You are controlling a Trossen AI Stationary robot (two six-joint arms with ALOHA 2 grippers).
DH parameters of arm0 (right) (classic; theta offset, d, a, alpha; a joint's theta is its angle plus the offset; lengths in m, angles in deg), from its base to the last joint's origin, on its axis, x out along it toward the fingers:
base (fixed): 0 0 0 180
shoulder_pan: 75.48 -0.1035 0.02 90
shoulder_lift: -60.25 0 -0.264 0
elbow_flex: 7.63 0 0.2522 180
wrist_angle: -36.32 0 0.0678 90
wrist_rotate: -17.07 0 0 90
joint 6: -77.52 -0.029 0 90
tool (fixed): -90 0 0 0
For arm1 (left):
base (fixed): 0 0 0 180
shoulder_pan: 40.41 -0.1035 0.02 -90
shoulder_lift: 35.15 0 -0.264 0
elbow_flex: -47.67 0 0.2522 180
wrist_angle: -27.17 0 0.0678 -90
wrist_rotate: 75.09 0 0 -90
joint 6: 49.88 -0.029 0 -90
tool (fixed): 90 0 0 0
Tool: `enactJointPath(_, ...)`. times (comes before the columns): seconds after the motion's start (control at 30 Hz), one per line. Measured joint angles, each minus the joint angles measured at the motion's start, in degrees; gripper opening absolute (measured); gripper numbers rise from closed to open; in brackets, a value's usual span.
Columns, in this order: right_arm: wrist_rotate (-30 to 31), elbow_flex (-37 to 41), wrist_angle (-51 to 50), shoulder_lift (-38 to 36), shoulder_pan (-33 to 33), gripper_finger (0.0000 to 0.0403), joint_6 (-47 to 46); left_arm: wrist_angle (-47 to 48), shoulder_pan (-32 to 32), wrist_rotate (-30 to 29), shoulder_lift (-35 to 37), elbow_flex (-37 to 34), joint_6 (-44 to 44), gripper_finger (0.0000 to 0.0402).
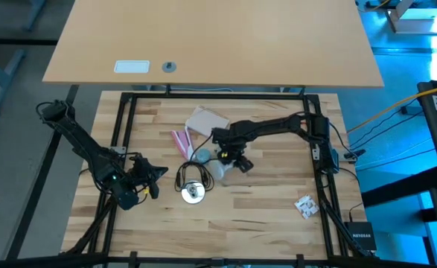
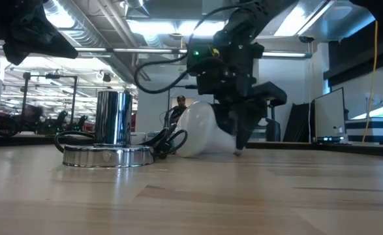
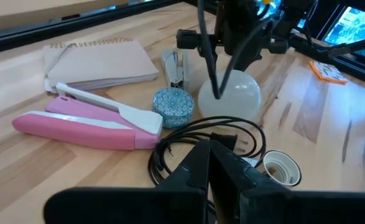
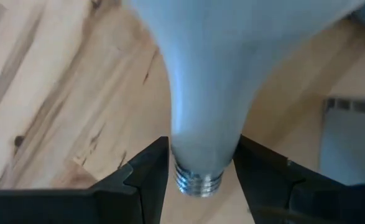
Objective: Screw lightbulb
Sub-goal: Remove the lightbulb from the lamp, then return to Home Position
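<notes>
Lying on its side on the wooden table (image 1: 270,201), the lightbulb (image 3: 230,94) is near the middle, with its round end by the blue round tin (image 3: 173,106). The right gripper (image 4: 201,163) is down over it, and its two fingers sit close on both sides of the thin neck, just above the silver screw end. One lamp socket on a shiny round base (image 2: 106,155) stands close by, with a black cord (image 3: 194,134) curled beside it, and its cup looks empty. The left gripper (image 3: 208,163) waits raised near the socket with its fingers pressed together. One pink stapler (image 3: 86,118) and one notebook (image 3: 98,64) lie behind the tin. Far behind the table is a big room with bright ceiling lights.
</notes>
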State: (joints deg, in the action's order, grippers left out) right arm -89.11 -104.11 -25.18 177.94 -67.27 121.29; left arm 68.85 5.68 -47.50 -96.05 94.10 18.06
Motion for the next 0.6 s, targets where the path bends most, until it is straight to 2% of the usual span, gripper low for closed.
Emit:
enactJointPath(0.33,-0.6,-0.8,-6.6,0.0,0.1,0.0182,0.0,0.1,0.0,-1.2,0.4,0.0,-3.5,0.0)
enactJointPath(0.6,-0.8,-8.8,-12.3,-2.3,0.1,0.0182,0.7,-0.1,0.0,-3.7,9.6,0.0,-12.1,0.0)
